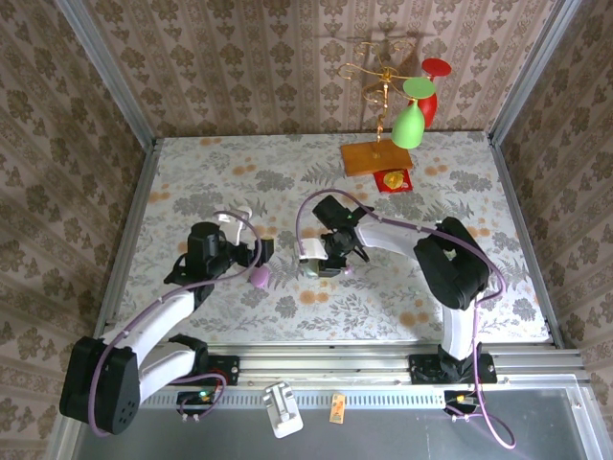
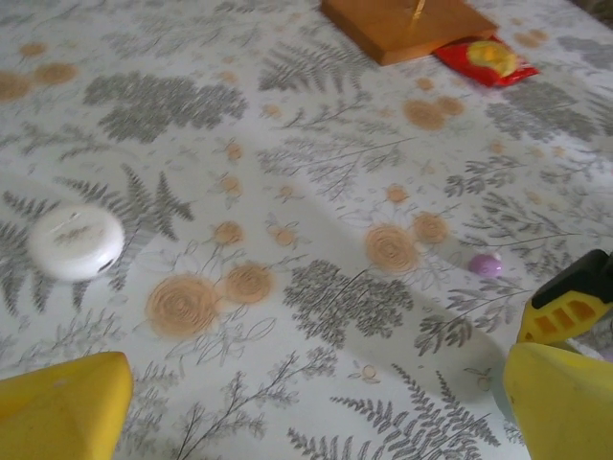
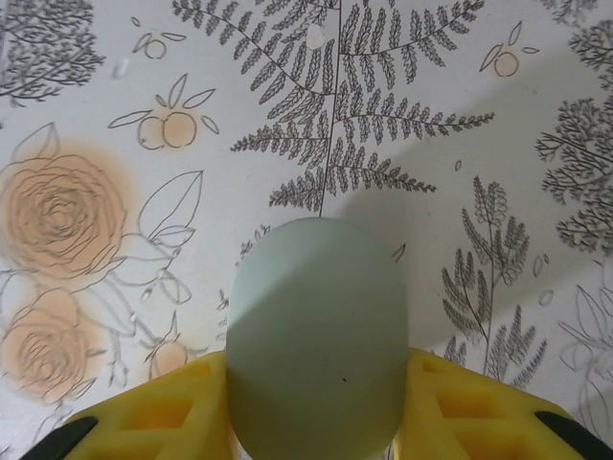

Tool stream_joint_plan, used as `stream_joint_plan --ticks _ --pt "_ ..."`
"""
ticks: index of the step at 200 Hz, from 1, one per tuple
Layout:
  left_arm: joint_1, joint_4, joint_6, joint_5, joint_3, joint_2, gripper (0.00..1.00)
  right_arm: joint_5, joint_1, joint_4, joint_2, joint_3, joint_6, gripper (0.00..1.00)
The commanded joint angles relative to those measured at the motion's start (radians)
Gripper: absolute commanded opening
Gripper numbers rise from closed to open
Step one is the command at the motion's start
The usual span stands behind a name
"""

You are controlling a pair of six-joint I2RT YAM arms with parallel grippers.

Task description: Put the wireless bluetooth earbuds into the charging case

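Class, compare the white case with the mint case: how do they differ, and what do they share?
Colour: the white case is plain white; the mint case is pale green. State: the white case lies free on the tablecloth; the mint case sits clasped between the fingers of the right gripper. Both are smooth, rounded, closed pebble shapes.

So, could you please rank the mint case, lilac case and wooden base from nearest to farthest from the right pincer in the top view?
1. mint case, between the right pincer fingers.
2. lilac case, to its left.
3. wooden base, far back.
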Motion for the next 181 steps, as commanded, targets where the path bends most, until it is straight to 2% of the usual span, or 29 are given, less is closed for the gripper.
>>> stream_joint_plan --ticks 1,26,37,56,78,101,111,148,181 --pt "-0.037 0.138 0.088 0.103 -0.025 -0.024 1.00 -0.038 -0.019 -0.033 -0.097 -0.022 0.035 0.39" --pt "-0.076 0.215 0.147 0.165 -0.042 -0.022 1.00 -0.022 -0.030 -0.083 -0.167 -0.023 0.043 0.38" --pt "-0.124 0.230 0.167 0.186 -0.039 -0.013 1.00 -0.022 -0.033 -0.098 -0.198 -0.023 0.049 0.38" --pt "-0.148 0.253 0.149 0.238 -0.011 0.000 0.98 -0.026 -0.039 -0.115 -0.256 -0.024 0.060 0.38" --pt "-0.189 0.294 0.166 0.286 0.017 0.021 0.98 -0.062 -0.044 -0.174 -0.301 0.006 0.072 0.38" --pt "-0.226 0.297 0.268 0.361 0.032 0.047 0.99 -0.125 -0.044 -0.238 -0.332 0.051 0.085 0.38" --pt "-0.235 0.306 0.292 0.364 0.033 0.060 0.99 -0.156 -0.044 -0.256 -0.346 0.066 0.091 0.37" --pt "-0.249 0.340 0.291 0.512 0.073 0.128 0.98 -0.244 -0.043 -0.268 -0.397 0.089 0.095 0.34" --pt "-0.256 0.421 0.277 0.561 0.091 0.184 0.95 -0.297 -0.043 -0.276 -0.418 0.113 0.092 0.34"
